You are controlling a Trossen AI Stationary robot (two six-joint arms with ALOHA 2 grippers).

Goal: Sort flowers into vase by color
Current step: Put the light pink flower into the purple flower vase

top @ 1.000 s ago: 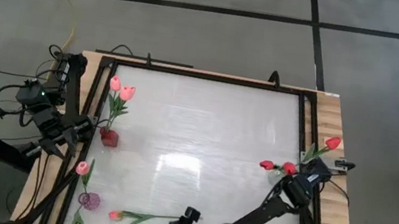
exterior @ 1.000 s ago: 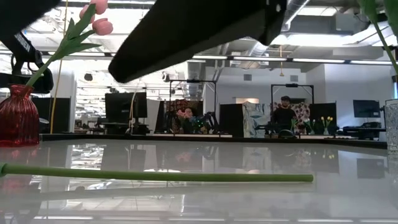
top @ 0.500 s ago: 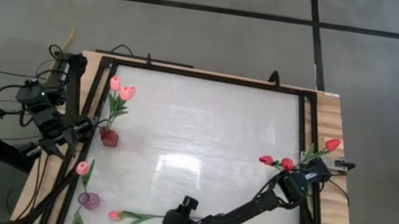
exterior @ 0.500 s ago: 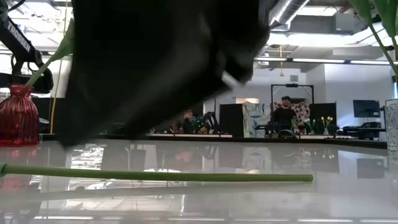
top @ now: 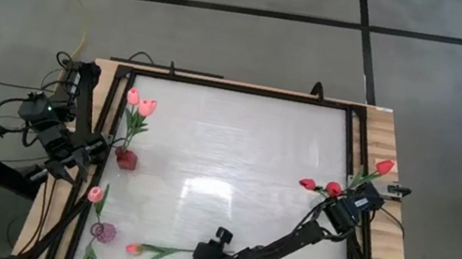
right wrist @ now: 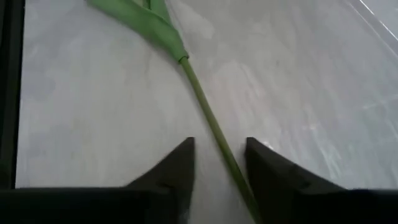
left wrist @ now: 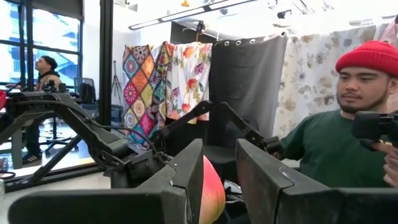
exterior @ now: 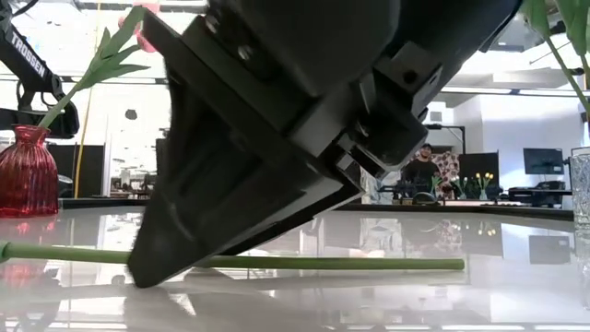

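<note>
A tulip (top: pixel 160 250) lies flat on the table near its near edge, its pink bud (top: pixel 134 249) toward the left. Its bare green stem (right wrist: pixel 205 112) runs to the right. My right gripper (top: pixel 208 251) is low over that stem end, open, with one finger on each side of the stem (exterior: pixel 387 264). A red vase (top: pixel 125 160) holds three pink tulips (top: pixel 140 102). A small purple vase (top: pixel 103 232) holds a pale-pink one (top: pixel 96 193). Red tulips (top: pixel 321 187) stand at the right edge. My left gripper (left wrist: pixel 217 180) waits open off the table's left side. My right gripper comes slanting down from the right, with its fingers (right wrist: pixel 177 165) along the stem rather than across it. The stem (right wrist: pixel 227 158) lies on the table in the gap, close to one finger. I cannot tell whether a finger touches it.
A dark frame rail (top: pixel 238 89) borders the table. A clear vase (exterior: pixel 581 184) stands at the right. People sit in the room beyond, one in a red cap (left wrist: pixel 367 59). A pink bud (left wrist: pixel 211 193) shows beyond my left gripper's gap. Bare table (top: pixel 235 159) spans the middle.
My right gripper has come down toward the table and shifted slightly left. It now stands low over the free end of the lying tulip's stem. The tulip has stayed where it was.
</note>
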